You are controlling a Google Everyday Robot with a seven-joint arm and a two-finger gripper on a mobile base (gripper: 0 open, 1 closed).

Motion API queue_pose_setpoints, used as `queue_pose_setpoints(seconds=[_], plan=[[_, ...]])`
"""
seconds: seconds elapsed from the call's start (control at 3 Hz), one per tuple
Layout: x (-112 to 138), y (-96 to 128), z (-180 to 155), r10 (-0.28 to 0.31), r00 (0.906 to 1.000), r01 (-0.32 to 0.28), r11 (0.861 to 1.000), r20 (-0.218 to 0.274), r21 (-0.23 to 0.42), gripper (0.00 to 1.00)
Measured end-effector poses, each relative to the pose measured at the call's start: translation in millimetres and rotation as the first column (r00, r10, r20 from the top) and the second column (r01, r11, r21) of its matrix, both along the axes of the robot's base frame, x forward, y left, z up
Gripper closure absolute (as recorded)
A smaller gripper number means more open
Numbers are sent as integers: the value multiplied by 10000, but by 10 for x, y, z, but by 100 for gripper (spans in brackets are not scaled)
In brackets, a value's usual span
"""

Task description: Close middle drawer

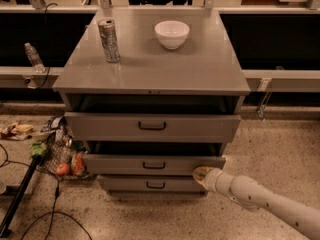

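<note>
The grey cabinet [150,69] has three drawers. The middle drawer [154,164] has a flat front with a small black handle [154,166] and stands out only a little, with a dark gap above it. The top drawer [152,126] also stands out a little. The bottom drawer [155,184] is in. My gripper [202,174], on a white arm [265,201] from the lower right, is against the right end of the middle drawer's front.
A can [109,40] and a white bowl [172,34] stand on the cabinet top. A wire basket of food [62,156], cables and a black pole [20,194] lie on the floor at the left. A bottle [33,56] stands on the left ledge.
</note>
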State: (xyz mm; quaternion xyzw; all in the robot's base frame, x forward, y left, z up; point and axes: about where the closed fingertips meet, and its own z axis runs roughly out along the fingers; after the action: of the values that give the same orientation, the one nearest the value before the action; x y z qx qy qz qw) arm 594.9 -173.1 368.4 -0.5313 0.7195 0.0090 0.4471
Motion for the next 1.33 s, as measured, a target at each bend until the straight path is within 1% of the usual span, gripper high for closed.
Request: queue_pose_setpoints(seconds=[0.33,0.67,1.0,1.33], plan=[[171,-16,-32,180,9998,-178,9997,-129,171,100],[182,-93,7,330,9970,-282,9973,-701,675,100],[16,-145,135,494,9923,-330,9894,-1140,1412,100],[-315,-294,302,619,9743,-163,9784,-2167,2063,100]])
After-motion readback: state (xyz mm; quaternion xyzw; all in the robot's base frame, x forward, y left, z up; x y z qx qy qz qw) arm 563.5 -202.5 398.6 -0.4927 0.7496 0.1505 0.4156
